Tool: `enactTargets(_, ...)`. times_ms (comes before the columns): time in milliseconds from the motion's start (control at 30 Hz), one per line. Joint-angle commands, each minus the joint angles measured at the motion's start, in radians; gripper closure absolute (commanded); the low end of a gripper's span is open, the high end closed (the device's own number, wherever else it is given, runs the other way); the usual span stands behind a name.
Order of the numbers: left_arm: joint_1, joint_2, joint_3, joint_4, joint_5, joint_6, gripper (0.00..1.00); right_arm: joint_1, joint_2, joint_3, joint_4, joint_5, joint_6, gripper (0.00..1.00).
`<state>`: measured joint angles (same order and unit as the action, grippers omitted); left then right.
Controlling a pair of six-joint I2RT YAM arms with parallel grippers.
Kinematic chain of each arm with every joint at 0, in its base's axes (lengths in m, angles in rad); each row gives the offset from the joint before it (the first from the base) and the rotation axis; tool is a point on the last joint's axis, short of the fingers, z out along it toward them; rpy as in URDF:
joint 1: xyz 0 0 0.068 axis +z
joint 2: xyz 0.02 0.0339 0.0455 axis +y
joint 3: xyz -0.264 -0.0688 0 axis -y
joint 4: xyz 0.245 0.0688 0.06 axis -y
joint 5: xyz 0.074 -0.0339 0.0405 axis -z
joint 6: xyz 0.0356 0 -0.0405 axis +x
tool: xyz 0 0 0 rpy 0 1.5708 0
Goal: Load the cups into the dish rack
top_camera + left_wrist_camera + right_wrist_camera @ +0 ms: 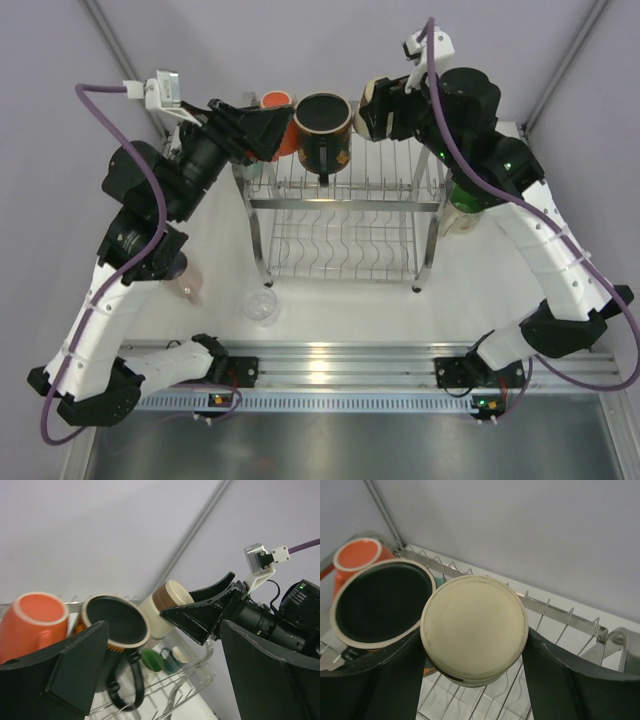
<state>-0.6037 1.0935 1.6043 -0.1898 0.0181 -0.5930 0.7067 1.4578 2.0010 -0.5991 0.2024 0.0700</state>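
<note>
The dish rack [345, 205] stands mid-table. On the back of its top tier rest an orange cup [277, 100] and a large black patterned mug [322, 125], the mug with its handle down. My left gripper [270, 128] hovers open just left of them, holding nothing. In the left wrist view the orange cup [35, 620] and mug [115, 620] lie beyond the open left gripper [164, 630]. My right gripper [378, 100] is shut on a brown-cream paper cup [475, 627], held over the rack's back right beside the mug [382, 602].
A clear cup [260, 306] and a pink cup [188, 285] stand on the table left of the rack's front. A green cup [462, 195] and a beige one [460, 222] sit right of the rack under my right arm. A teal cup [172, 661] shows beyond the rack wires [200, 675].
</note>
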Motion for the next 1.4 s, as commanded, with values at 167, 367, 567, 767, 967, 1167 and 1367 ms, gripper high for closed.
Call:
enactTargets(167, -0.001, -0.13, -0.007, -0.195, -0.291, 0.159, 0.02, 0.004, 0.001, -0.047, -0.031, 0.109, 0.001, 1.0)
enactTargets(367, -0.001, -0.116, -0.004, -0.243, -0.328, 0.168, 0.02, 0.004, -0.017, -0.108, -0.044, 0.126, 0.028, 1.0)
enactTargets(567, -0.001, -0.118, -0.014, -0.272, -0.388, 0.174, 0.02, 0.004, -0.019, -0.14, -0.051, 0.118, 0.034, 0.89)
enactTargets(767, -0.001, -0.109, -0.003, -0.333, -0.487, 0.179, 0.02, 0.002, -0.024, -0.15, -0.033, 0.101, 0.017, 0.54)
enactTargets(967, -0.001, -0.112, -0.021, -0.367, -0.521, 0.179, 0.02, -0.013, -0.051, -0.162, -0.015, 0.081, 0.014, 0.38)
enactTargets(1167, -0.001, -0.122, -0.046, -0.372, -0.537, 0.173, 0.02, -0.036, -0.067, -0.166, -0.01, 0.037, 0.024, 0.32)
enactTargets(1367, -0.001, -0.133, -0.055, -0.372, -0.541, 0.17, 0.02, -0.038, -0.054, -0.182, 0.01, -0.012, 0.056, 0.32)
